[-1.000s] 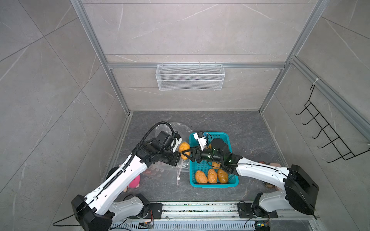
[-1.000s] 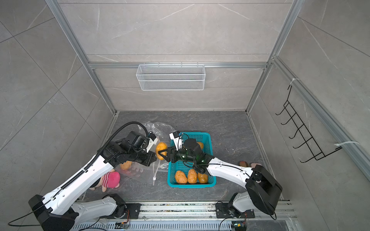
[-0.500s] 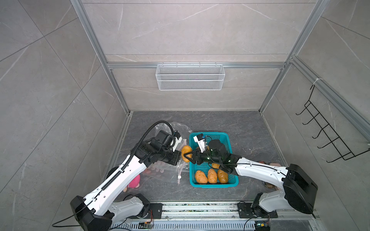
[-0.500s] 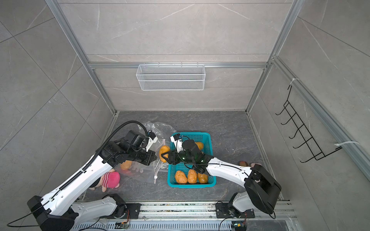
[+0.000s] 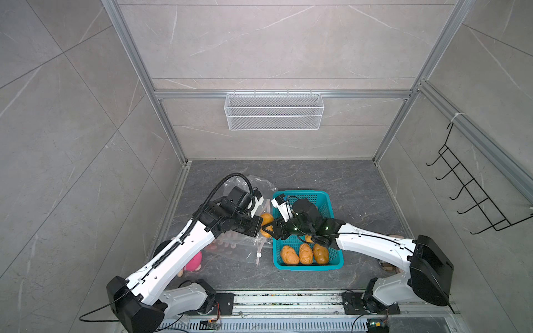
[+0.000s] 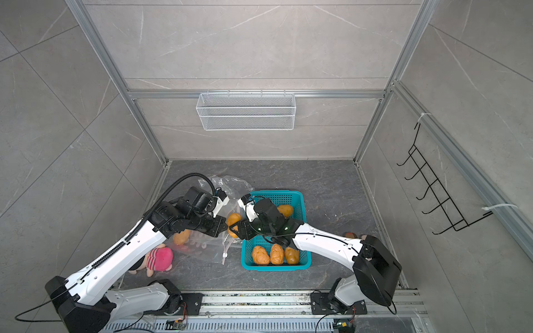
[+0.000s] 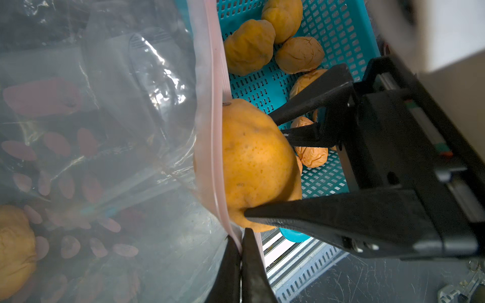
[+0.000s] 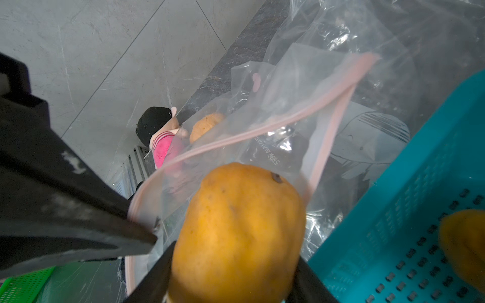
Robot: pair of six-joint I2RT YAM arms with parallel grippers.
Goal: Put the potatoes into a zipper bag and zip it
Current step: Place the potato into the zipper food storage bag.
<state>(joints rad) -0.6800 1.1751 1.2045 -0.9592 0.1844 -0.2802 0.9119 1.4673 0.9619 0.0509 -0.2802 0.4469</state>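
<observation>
A clear zipper bag (image 8: 288, 105) with a pink zip strip (image 7: 212, 131) lies left of the basket, its mouth held up. My left gripper (image 7: 240, 236) is shut on that strip; in both top views it (image 5: 257, 227) (image 6: 222, 227) sits at the mouth. My right gripper (image 8: 233, 262) (image 5: 268, 227) is shut on an orange potato (image 8: 236, 230) (image 7: 257, 162) (image 6: 233, 222). The potato's front end is at the mouth, partly behind the strip. One potato (image 6: 181, 237) (image 8: 207, 126) lies inside the bag. Several potatoes (image 5: 305, 253) (image 6: 276, 254) lie in the basket.
The teal basket (image 5: 305, 266) (image 6: 274, 266) stands right of the bag, under the right arm. A pink plush toy (image 6: 160, 258) (image 8: 162, 147) lies at the front left beside the bag. More crumpled clear plastic (image 5: 253, 184) lies behind. A wire shelf (image 5: 274, 111) hangs on the back wall.
The right gripper has carried its potato slightly lower and nearer, up against the bag's mouth. The left gripper has kept its hold on the zip strip.
</observation>
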